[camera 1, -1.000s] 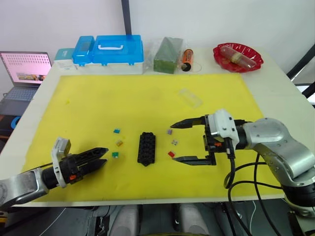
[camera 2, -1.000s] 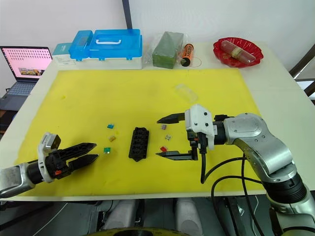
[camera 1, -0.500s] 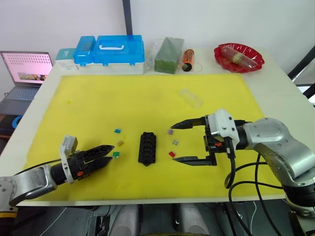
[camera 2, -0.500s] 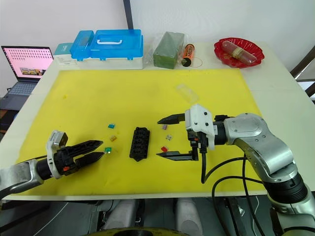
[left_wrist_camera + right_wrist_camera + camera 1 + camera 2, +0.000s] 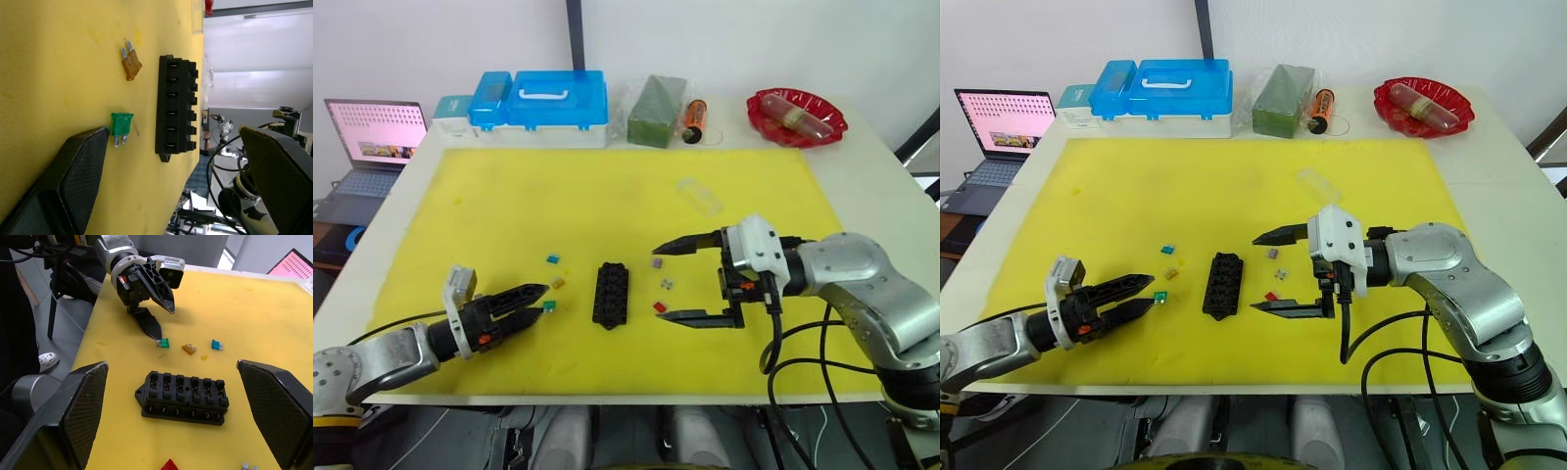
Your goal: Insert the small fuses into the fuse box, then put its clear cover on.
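The black fuse box (image 5: 611,294) lies on the yellow mat (image 5: 509,206), its slots empty. To its left lie a blue fuse (image 5: 552,259), an orange fuse (image 5: 558,283) and a green fuse (image 5: 549,306). To its right are purple (image 5: 656,262), grey (image 5: 666,285) and red (image 5: 658,306) fuses. The clear cover (image 5: 700,196) rests farther back on the mat. My left gripper (image 5: 536,301) is open and low, one fingertip (image 5: 100,137) right beside the green fuse (image 5: 122,125). The right gripper (image 5: 663,282) is wide open, its fingers spanning the three fuses on the right.
Along the table's back edge stand a blue-lidded case (image 5: 543,103), a wrapped green block (image 5: 654,98), an orange cylinder (image 5: 693,116) and a red bowl (image 5: 798,113). A laptop (image 5: 374,137) sits off the table to the left.
My left gripper has advanced to the right across the mat until its tips reach the green fuse. The right arm has held still.
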Robot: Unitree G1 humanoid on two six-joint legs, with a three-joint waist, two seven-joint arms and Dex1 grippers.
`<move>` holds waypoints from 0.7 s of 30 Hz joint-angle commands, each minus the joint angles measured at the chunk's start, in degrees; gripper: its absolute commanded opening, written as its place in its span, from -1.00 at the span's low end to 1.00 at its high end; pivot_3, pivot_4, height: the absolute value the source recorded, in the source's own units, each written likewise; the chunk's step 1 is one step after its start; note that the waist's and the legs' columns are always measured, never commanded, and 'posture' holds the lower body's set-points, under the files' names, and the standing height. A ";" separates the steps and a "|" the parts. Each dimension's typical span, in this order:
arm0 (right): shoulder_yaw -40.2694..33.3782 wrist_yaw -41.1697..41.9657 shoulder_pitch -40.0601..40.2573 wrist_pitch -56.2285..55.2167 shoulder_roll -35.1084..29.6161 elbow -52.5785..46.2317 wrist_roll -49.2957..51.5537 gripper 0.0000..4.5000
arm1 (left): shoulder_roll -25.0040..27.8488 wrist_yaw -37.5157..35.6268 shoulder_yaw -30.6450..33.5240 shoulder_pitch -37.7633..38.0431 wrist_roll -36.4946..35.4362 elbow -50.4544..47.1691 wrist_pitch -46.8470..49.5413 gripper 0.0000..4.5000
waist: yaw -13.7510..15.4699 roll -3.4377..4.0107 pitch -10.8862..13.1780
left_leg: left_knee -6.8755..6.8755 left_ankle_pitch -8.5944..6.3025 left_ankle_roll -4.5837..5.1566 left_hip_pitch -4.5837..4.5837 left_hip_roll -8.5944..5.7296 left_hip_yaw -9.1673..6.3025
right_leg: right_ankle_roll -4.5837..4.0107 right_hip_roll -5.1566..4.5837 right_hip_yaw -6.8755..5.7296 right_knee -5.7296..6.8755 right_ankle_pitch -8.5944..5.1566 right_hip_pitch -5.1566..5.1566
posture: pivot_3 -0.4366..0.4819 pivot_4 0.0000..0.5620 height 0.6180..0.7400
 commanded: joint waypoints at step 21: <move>-1.22 -0.40 -0.78 -0.73 -0.07 -1.53 0.52 1.00 | -2.07 0.23 -3.00 -0.32 13.46 4.22 0.47 -0.36 | -0.08 0.52 -0.31 | 0.00 0.00 0.00 0.00 -0.02 -0.02 | 0.00 0.01 -0.02 -0.17 0.00 0.08 | -0.05 -0.47 1.00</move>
